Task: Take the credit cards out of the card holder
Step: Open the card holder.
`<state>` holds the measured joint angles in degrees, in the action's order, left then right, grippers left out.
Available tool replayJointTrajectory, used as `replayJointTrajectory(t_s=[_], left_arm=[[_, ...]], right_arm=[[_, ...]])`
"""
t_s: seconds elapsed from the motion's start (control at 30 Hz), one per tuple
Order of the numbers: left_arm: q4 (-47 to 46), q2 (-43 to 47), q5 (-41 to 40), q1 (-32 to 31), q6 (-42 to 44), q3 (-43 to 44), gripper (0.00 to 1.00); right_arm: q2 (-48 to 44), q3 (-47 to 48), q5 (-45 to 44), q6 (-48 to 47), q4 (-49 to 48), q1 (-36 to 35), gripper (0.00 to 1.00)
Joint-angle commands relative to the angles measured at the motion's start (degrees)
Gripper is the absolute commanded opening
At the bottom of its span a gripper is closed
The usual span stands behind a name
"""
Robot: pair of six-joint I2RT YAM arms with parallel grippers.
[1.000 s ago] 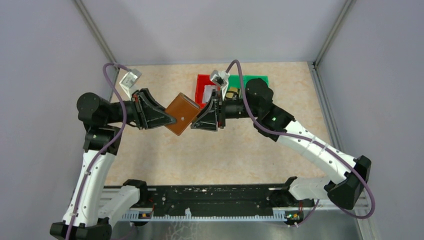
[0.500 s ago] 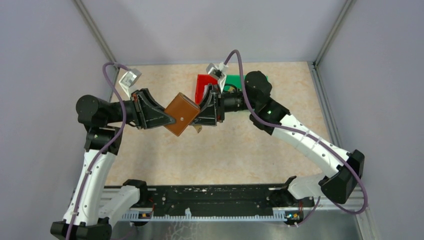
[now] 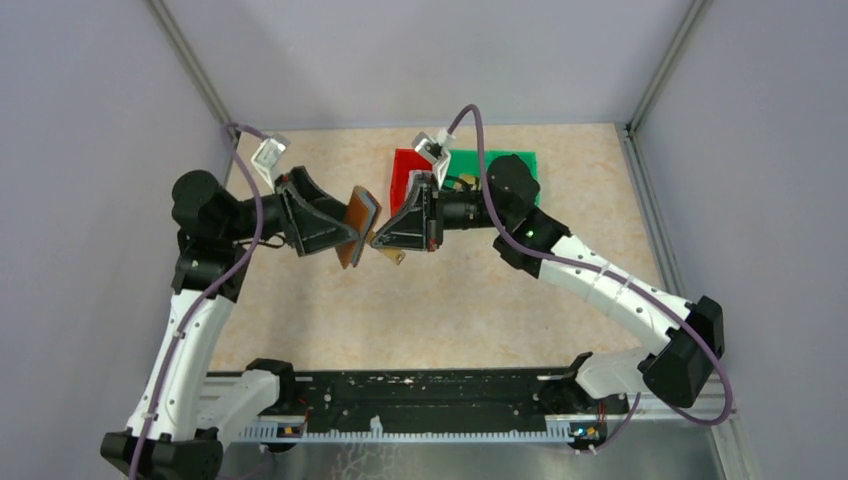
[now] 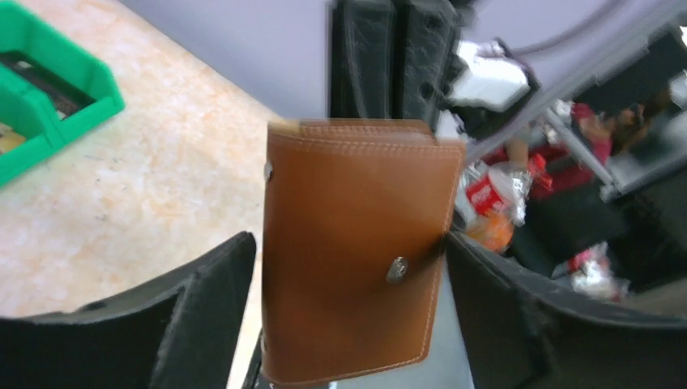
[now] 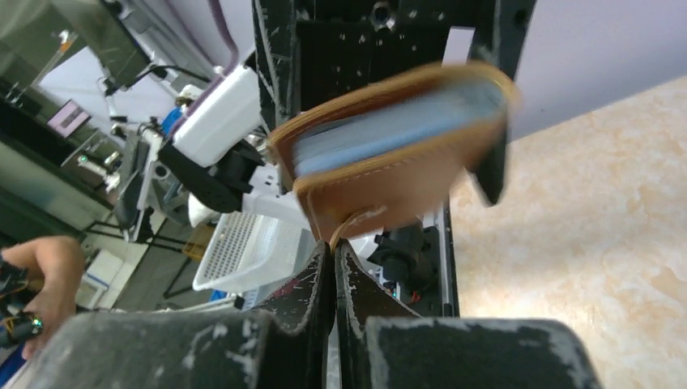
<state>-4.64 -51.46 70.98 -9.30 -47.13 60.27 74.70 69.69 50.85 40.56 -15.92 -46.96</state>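
Observation:
The brown leather card holder (image 3: 357, 222) hangs above the table between the two grippers, edge-on to the top camera. In the left wrist view the folded card holder (image 4: 356, 243) stands between my left gripper's fingers (image 4: 211, 292). There is a gap on one side, and the other finger is at the holder's edge. My left gripper (image 3: 347, 240) is open. My right gripper (image 5: 334, 247) is shut on the holder's small closing tab (image 5: 352, 220). Pale blue-grey credit cards (image 5: 389, 134) show edge-on inside the holder (image 5: 389, 190).
A red bin (image 3: 405, 165) and a green bin (image 3: 515, 160) stand at the back of the table behind the right arm; the green bin (image 4: 49, 105) holds small items. Grey walls close in three sides. A black rail (image 3: 420, 400) runs along the near edge.
My left gripper's jaws have widened off the card holder. My right gripper has shut on the tab. The holder has swung from face-up to edge-on, and the left arm has shifted right.

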Motion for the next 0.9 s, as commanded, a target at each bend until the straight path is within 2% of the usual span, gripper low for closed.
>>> replayJointTrajectory(t_s=[0.0, 0.1, 0.17, 0.23, 0.4, 0.57, 0.67, 0.87], left_arm=[[23.2, -1.8, -18.3, -0.1, 27.5, 5.0, 0.99], [24.5, -0.1, -27.4, -0.1, 39.1, 3.1, 0.99], [23.9, 1.4, -27.3, -0.1, 43.7, 0.5, 0.99], [24.2, 2.6, -23.4, -0.1, 46.1, -1.4, 0.99], [27.1, 4.2, -9.9, -0.1, 49.1, -2.8, 0.97], [33.1, 4.3, -6.9, -0.1, 56.5, -0.3, 0.92], [36.6, 4.1, -4.3, -0.1, 60.1, 1.3, 0.88], [49.5, 4.0, -1.9, -0.1, 79.7, 3.5, 0.81]], right_arm=[[-2.0, 1.6, -13.1, -1.9, 8.7, -0.9, 0.0], [-2.1, 3.6, -20.3, -5.4, 21.1, -1.0, 0.0], [-2.4, 4.5, -23.0, -6.8, 25.7, -1.2, 0.0], [-2.9, 4.6, -23.5, -7.5, 27.5, -1.4, 0.0], [-4.2, 2.9, -17.4, -9.0, 24.7, -1.4, 0.0], [-5.7, 1.2, -3.7, -11.5, 18.0, -1.4, 0.0], [-6.0, 2.2, -0.8, -14.0, 19.5, -1.4, 0.0], [-4.7, 6.1, 4.2, -18.6, 26.0, -1.4, 0.0]])
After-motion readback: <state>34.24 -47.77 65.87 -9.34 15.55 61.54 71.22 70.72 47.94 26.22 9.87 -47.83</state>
